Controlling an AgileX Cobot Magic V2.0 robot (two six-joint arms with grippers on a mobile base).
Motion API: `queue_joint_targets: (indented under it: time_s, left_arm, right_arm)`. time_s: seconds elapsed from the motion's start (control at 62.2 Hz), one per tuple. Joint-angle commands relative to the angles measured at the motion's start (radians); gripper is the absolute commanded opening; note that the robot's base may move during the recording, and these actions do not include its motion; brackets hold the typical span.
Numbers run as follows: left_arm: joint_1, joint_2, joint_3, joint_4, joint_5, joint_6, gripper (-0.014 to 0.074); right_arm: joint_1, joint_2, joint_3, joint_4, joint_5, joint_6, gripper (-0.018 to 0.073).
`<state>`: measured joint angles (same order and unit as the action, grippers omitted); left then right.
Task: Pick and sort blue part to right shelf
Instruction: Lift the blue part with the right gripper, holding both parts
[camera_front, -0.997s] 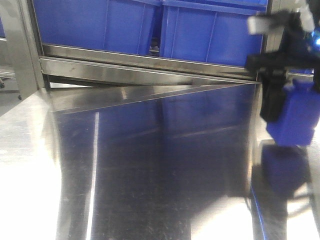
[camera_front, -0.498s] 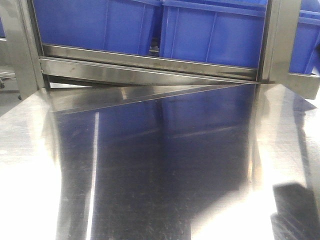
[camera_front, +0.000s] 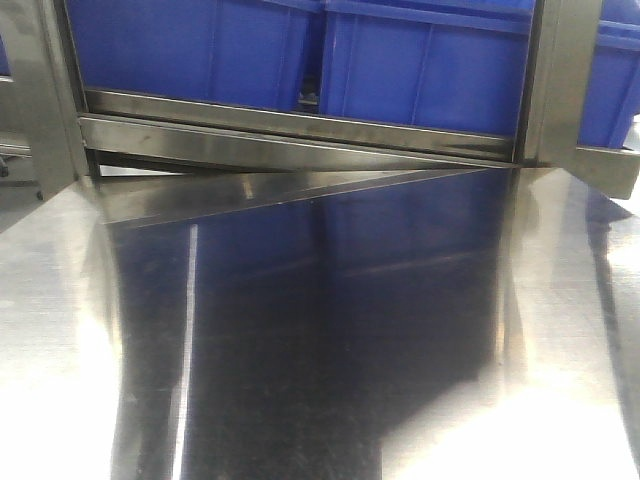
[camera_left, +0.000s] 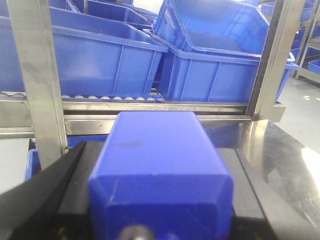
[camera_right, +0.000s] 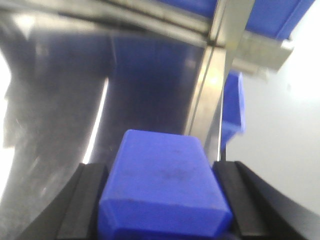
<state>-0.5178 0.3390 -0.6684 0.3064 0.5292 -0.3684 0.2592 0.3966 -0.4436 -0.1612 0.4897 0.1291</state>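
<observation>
In the left wrist view a blue block-shaped part (camera_left: 155, 172) sits between the black jaws of my left gripper (camera_left: 156, 148), which is shut on it, facing the shelf. In the right wrist view a second blue part (camera_right: 162, 187) sits between the black jaws of my right gripper (camera_right: 160, 167), which is shut on it above the right edge of the steel table (camera_right: 75, 100). Neither gripper nor either part shows in the front view.
Large blue bins (camera_front: 200, 50) (camera_left: 215, 65) stand on the roller shelf behind the steel table (camera_front: 320, 350). Steel uprights (camera_front: 555, 80) (camera_left: 37, 75) frame the shelf. Past the table's right edge a blue object (camera_right: 234, 107) shows over light floor.
One second ago my right gripper held the blue part at the right edge of the front view. It has left that view, and its shadow at bottom right has gone too.
</observation>
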Motion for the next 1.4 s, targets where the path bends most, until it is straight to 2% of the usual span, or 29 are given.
queue_joint_targets:
  time_s: [0.0,0.338,1.383]
  left_arm:
    - [-0.007,0.007,-0.027,0.011,-0.089,-0.003,0.024]
    - [-0.007,0.007,-0.027,0.011,-0.089,-0.003,0.024]
    - [-0.007,0.007,-0.027,0.011,-0.089,-0.003,0.024]
  right_arm:
    - [-0.001,-0.09,-0.014,-0.027,-0.11,-0.001,0.0144]
    - [-0.001,-0.322,-0.016,-0.037,-0.202,-0.001,0.0144]
    - [-0.001,-0.327,-0.016,-0.037,-0.216,-0.001,0.0144]
